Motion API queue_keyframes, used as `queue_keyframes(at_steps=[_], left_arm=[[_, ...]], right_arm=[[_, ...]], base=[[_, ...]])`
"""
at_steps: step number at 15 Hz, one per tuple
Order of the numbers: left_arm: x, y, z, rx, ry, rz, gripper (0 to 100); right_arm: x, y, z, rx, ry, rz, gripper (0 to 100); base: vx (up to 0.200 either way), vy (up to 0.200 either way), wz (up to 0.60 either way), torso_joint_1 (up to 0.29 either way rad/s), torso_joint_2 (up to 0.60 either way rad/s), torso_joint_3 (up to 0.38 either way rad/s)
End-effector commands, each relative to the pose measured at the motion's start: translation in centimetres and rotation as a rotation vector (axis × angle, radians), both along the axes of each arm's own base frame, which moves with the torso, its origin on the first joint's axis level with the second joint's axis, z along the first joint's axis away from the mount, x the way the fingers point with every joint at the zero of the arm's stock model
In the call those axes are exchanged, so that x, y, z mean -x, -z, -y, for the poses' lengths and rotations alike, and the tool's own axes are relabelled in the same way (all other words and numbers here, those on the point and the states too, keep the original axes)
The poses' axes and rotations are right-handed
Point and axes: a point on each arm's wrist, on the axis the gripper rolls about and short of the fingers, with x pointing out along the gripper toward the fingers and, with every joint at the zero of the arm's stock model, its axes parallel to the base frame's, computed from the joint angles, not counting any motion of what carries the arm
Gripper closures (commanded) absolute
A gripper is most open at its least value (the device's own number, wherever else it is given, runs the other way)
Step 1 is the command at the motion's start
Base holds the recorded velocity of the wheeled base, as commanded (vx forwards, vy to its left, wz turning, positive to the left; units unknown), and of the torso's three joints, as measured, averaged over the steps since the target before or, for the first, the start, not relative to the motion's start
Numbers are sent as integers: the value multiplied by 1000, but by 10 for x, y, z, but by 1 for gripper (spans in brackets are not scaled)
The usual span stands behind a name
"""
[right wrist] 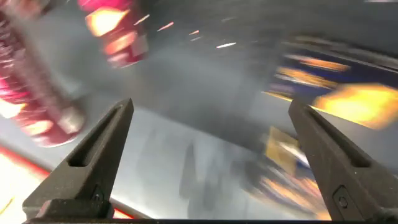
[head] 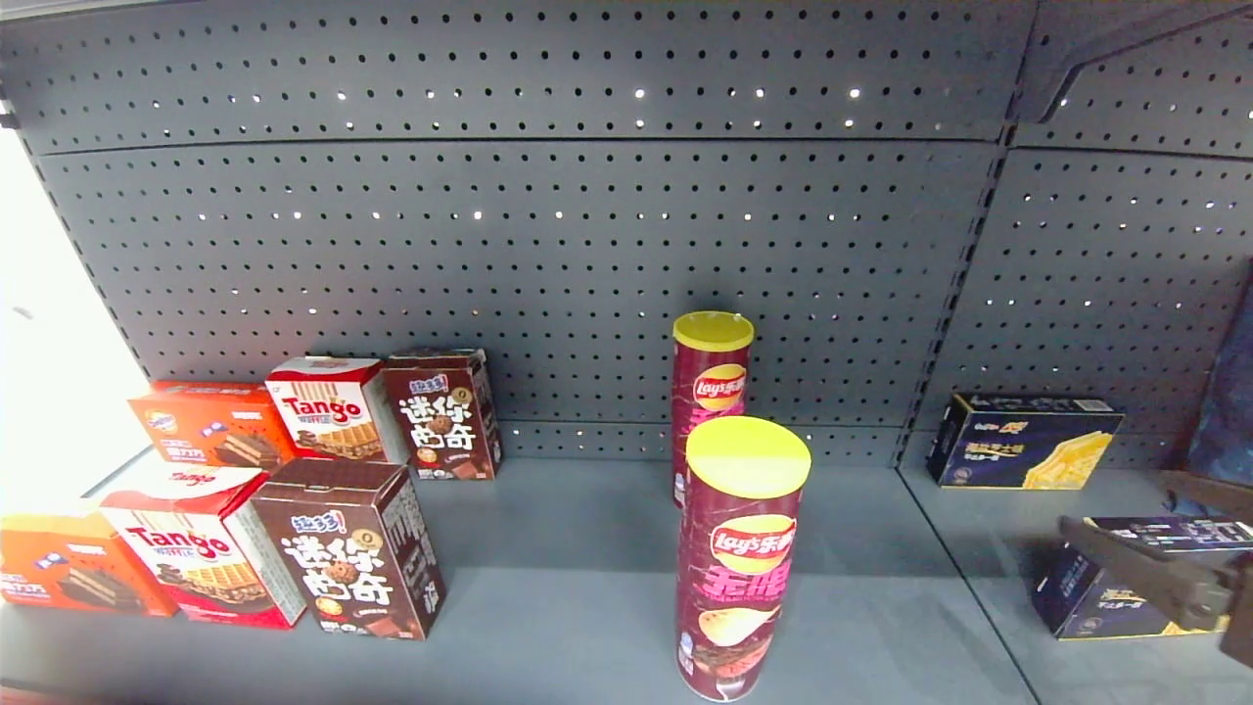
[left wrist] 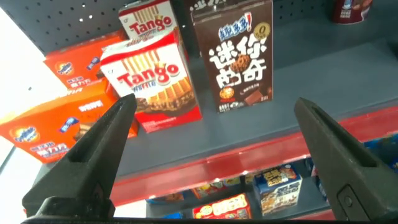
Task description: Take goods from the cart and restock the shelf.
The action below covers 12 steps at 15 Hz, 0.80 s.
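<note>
The left gripper is spread wide and holds nothing. It is positioned in front of the shelf, facing a red-and-white wafer box and a brown cookie box. The right gripper is likewise wide open and empty, near the front dark blue box in the right bay. The front chip can stands upright mid-shelf, with the rear chip can upright directly behind it. Two rows of boxes occupy the left end of the shelf.

Retail shop: grey metal shelf with perforated back panel, carrying packaged snack boxes at left, crisp tubes centre, navy boxes at right.
</note>
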Motion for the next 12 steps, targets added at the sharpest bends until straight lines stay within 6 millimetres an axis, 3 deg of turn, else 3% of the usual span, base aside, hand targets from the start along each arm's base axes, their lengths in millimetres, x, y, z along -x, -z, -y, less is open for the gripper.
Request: queue_keyframes(at_steps=[1, 5, 9, 12], left_arm=[[15, 23, -6, 14, -3, 51, 0], [25, 40, -10, 7, 0, 29, 0], [28, 64, -11, 1, 1, 4, 0], [28, 64, -11, 2, 7, 2, 0]], right_arm=[[82, 49, 32, -31, 256, 203, 0], [119, 102, 32, -25, 386, 276, 0], [116, 121, 35, -61, 491, 178, 0], [120, 128, 34, -63, 339, 129, 0]], base=[[0, 0, 0, 0, 0, 0], [0, 0, 0, 0, 0, 0], [0, 0, 0, 0, 0, 0], [0, 0, 0, 0, 0, 0]])
